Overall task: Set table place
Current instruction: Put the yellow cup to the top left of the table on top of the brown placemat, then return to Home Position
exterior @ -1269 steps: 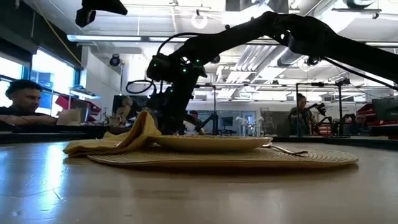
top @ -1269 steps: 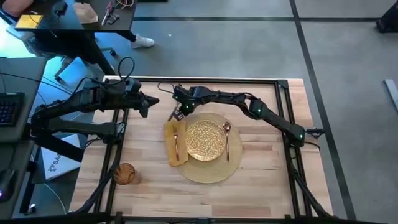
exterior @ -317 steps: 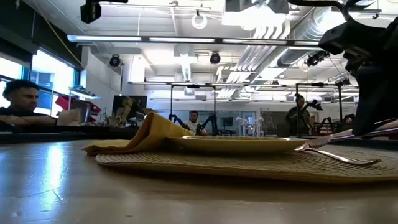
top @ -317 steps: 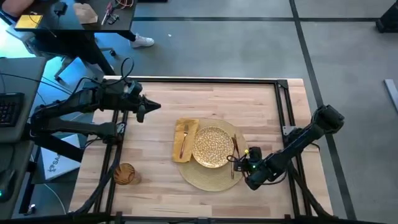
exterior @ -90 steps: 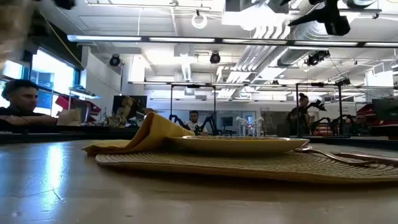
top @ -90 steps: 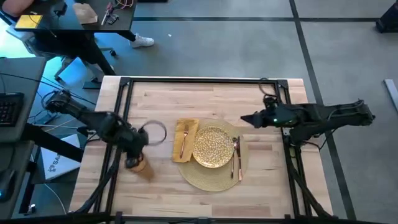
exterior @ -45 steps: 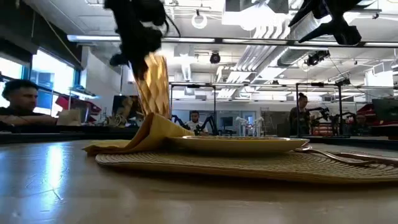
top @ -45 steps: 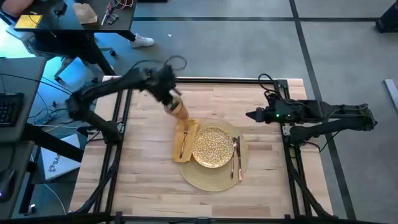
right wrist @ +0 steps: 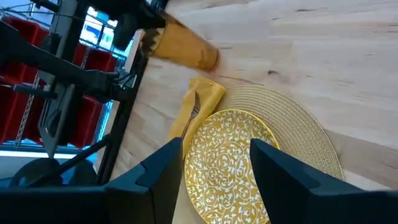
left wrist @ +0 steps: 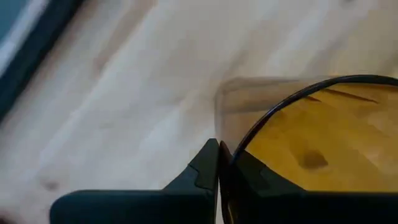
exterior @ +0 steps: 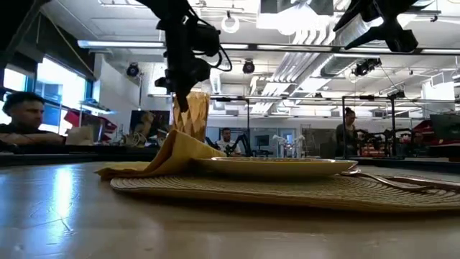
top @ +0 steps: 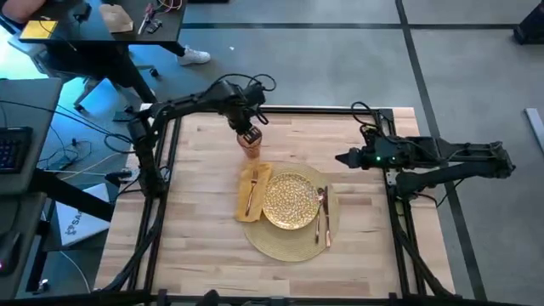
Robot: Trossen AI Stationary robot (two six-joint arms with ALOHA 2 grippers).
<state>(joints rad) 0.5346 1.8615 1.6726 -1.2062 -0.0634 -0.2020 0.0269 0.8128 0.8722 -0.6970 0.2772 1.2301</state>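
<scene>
Above the napkin [top: 248, 190], near the table's [top: 357, 255] far edge, my left gripper [top: 247, 133] pinches the tumbler [top: 249, 146] by its rim. I fear this thin grip lets the glass swing or slip, tipping onto the napkin. My right gripper [top: 340, 158] waits open beside the mat [top: 293, 240].

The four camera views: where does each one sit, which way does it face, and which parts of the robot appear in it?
High view: above, facing straight down on the table; both arms show.
Low view: at tabletop height, facing the room; the left gripper holds the tumbler.
Left wrist view: faces the tabletop; its fingers pinch the tumbler's rim.
Right wrist view: faces the plate between its open fingers.
The high, low and right wrist views share the napkin.
</scene>
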